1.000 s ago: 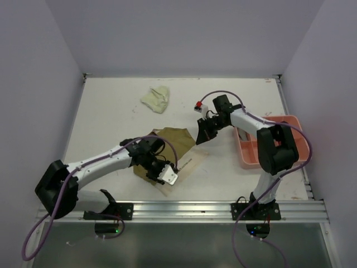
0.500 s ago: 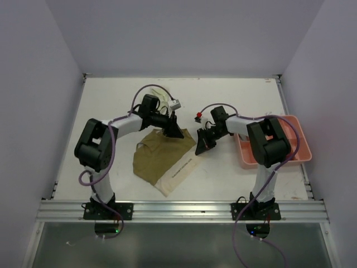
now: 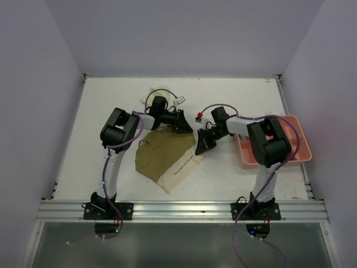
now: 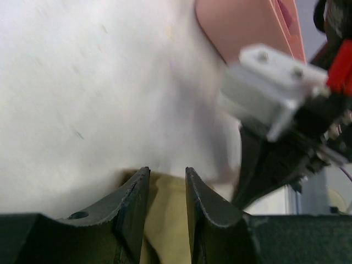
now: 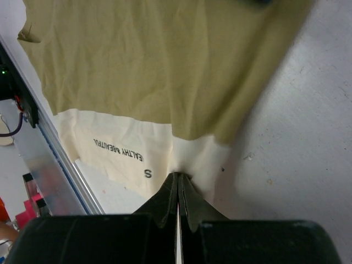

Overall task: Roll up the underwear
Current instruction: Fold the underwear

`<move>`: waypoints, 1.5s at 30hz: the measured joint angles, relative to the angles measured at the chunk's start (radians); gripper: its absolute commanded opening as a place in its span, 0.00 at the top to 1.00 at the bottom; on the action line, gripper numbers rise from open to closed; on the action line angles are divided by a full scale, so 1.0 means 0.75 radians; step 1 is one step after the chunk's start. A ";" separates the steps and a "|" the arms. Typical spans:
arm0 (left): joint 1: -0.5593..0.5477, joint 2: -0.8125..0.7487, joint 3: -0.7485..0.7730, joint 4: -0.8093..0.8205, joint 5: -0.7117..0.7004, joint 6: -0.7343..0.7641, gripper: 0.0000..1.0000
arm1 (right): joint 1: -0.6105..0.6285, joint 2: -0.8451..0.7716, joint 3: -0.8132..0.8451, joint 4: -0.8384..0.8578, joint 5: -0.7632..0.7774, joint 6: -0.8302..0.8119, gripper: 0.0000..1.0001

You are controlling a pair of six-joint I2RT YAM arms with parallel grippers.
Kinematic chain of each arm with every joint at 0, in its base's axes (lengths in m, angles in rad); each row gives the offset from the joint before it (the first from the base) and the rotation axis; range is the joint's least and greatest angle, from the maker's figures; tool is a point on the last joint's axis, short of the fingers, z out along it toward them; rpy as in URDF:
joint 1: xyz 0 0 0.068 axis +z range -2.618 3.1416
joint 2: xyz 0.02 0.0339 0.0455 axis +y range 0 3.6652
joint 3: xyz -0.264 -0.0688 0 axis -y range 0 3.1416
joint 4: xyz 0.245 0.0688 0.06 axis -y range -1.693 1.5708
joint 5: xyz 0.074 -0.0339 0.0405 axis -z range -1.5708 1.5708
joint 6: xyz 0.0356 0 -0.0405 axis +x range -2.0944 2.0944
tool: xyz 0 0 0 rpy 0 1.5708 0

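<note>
Your left claw (image 3: 181, 121) has swung from the near edge to the far corner of the flat olive-tan cloth underwear (image 3: 162, 153) on the white worktop (image 3: 100, 111), jaws narrowed astride it. Your right claw (image 3: 202, 144) stays closed, tips on the cream waistband (image 3: 178, 170). Rolling looks ready to start.

The left arm (image 3: 111, 167) and the right arm (image 3: 261, 181) are each wearing smooth white link shells between bulky black joint housings. A purple cable (image 3: 159, 91) is looping along each arm, from the base to the wrist. Each arm is standing on a black base plate (image 3: 109, 211), and a small green light (image 3: 116, 229) is glowing below the left one. The left tool (image 4: 166, 173) is showing two matt black fingers with finely ridged inner edges and one round hole. The right tool (image 5: 177, 177) is showing dark tapered fingers. Its wrist is carrying a white bracket (image 4: 269, 93) with two screws and a red part (image 4: 341, 71).
</note>
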 measured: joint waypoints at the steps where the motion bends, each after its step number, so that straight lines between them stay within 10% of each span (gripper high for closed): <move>1: 0.001 0.027 0.052 -0.008 -0.005 -0.008 0.64 | -0.001 0.000 0.000 -0.003 -0.001 -0.001 0.99; 14: 0.030 0.218 0.596 -0.190 0.095 0.058 0.50 | -0.001 -0.165 0.009 -0.096 -0.006 -0.021 0.66; 23: 0.192 -0.567 0.386 -1.215 -0.012 1.120 0.53 | -0.001 -0.258 0.229 -0.128 0.063 -0.110 0.65; 29: 0.183 -0.871 -0.141 -1.681 -0.266 1.774 0.62 | -0.001 -0.019 0.442 -0.161 0.126 -0.129 0.66; 45: 0.171 -0.828 -0.621 -1.701 -0.461 1.940 0.71 | 0.001 0.296 0.571 -0.083 0.135 -0.020 0.70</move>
